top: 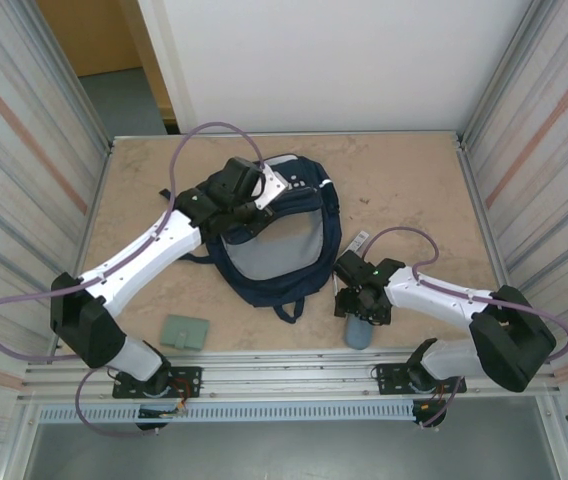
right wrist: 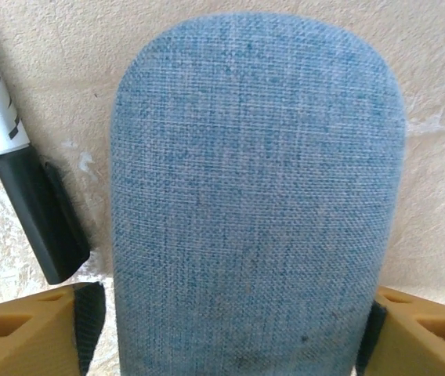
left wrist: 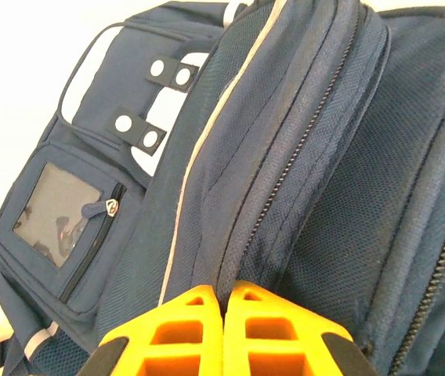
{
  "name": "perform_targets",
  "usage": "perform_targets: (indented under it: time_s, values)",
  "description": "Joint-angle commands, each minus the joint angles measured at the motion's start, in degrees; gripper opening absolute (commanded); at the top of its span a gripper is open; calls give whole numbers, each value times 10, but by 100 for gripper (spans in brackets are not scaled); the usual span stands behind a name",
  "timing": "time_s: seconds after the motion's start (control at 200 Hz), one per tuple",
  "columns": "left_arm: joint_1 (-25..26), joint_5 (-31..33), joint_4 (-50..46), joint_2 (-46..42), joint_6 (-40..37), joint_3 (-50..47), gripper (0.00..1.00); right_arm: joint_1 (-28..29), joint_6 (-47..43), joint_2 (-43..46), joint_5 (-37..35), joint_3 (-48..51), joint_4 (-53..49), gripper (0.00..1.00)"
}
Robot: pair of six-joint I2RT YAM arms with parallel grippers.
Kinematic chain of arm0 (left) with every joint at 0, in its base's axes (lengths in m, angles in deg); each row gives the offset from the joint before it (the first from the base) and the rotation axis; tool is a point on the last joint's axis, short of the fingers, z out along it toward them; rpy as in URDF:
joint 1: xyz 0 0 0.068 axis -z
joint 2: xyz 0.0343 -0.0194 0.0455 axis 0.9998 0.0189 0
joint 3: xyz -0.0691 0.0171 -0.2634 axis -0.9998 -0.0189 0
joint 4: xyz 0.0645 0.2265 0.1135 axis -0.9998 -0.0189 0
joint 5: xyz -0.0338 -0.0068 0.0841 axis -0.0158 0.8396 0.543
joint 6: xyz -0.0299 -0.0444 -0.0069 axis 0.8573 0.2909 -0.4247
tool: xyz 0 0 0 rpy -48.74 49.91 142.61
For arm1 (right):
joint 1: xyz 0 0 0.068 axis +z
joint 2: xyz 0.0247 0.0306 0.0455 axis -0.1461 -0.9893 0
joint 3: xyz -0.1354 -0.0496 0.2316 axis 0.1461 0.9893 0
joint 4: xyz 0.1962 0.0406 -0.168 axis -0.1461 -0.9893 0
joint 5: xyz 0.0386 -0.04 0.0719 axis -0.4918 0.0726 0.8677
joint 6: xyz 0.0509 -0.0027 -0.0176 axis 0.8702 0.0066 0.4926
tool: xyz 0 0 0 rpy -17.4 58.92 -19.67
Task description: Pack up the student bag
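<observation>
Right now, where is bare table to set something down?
Bare: far right, between the student bag and the right wall; near edge, between green wallet and pencil case. Crowded: around the right gripper, pencil case and marker.

Top view: bright, even light from above, faint soft shadows by the student bag [top: 274,250]. Sharp mid-frame, w/ wide-angle lean at the side walls [top: 24,150]. Left wrist view: table [left wrist: 19,78] blown out to white, bag weave crisp, left fingers [left wrist: 171,325] soft at btm edge. Right wrist view: warm light, pencil case [right wrist: 258,196] weave in focus, thin shadow along its left edge, right fingers [right wrist: 19,337] blurred in both btm corners.
</observation>
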Motion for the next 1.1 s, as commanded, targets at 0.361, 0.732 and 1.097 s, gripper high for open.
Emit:
perform_targets:
  time_s: [0.361,0.732,1.097]
  values:
    - [-13,60,37,-60,-8,-34,0,-13,-9,9,15,16,25,60]
    - [-23,10,26,-55,4,-31,0,19,-6,100,16,-58,8,54]
    - [-53,-107,22,-41,16,12,0,14,162,-23,128,-161,224,57]
